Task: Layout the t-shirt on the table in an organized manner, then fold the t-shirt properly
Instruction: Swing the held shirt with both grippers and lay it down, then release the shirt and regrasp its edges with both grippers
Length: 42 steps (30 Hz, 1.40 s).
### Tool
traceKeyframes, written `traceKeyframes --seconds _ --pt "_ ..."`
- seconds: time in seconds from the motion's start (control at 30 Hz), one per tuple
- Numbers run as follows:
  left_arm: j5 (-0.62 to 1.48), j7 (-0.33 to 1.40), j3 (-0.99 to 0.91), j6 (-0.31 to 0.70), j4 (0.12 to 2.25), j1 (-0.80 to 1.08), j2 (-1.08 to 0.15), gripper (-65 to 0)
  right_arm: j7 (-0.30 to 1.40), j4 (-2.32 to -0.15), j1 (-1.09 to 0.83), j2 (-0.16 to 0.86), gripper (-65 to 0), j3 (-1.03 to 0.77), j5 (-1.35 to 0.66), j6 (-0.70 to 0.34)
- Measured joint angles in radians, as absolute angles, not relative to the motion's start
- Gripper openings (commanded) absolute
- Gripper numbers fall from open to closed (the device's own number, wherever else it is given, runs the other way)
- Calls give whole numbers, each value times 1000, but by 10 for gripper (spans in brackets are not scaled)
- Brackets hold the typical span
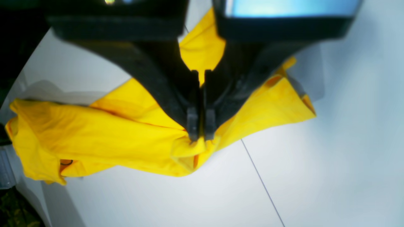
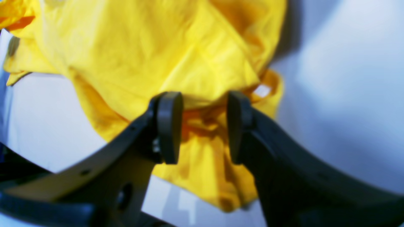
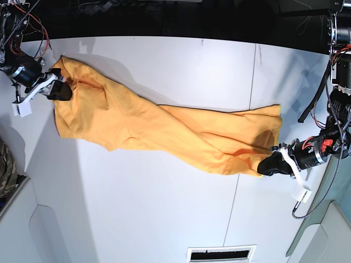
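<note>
**Shirt stretched between both arms**

The shirt lies twisted and drawn out across the table, running from the far left corner down toward the right edge. It is wrinkled and partly rolled along its length, wider at the left end. A thin seam crosses the table under its right end.

The left gripper is pressed together, pinching a bunched fold of the shirt's right end well above the table. The right gripper stands spread at the shirt's left end, cloth lying between and beneath its pads; nothing is clamped there.

A camouflage cloth shows at the left edge.
</note>
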<state>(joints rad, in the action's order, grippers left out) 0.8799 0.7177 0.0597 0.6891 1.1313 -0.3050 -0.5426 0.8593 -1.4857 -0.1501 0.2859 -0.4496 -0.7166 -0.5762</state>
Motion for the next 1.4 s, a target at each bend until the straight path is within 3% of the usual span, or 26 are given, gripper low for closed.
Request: traceKeyframes --seconds 0.2,0.43,0.57,0.6,0.97,1.17,1.4 --pt "881 718 60 689 1131 -305 -543 -650 835 -1486 -150 205 -412 -450 -672 -576" --pt "880 718 60 689 1131 -305 -543 -650 775 -1486 -149 188 -426 -450 -667 -576" --pt "880 718 60 689 1131 -305 -543 -650 774 -1486 -149 188 -630 -450 -666 -576" --pt "880 718 60 689 1131 -305 -543 -650 774 -1486 -147 188 -650 -450 -666 -576" --pt "880 718 60 689 1131 -305 -543 -650 775 -1499 -102 188 -650 -450 -669 -576" --pt "879 719 60 689 1136 -305 -543 -650 780 -1611 -83 188 -650 -451 -665 -576" --pt "884 732 60 689 1298 -314 -545 -650 737 -1620 60 191 -650 -451 -536 -578"
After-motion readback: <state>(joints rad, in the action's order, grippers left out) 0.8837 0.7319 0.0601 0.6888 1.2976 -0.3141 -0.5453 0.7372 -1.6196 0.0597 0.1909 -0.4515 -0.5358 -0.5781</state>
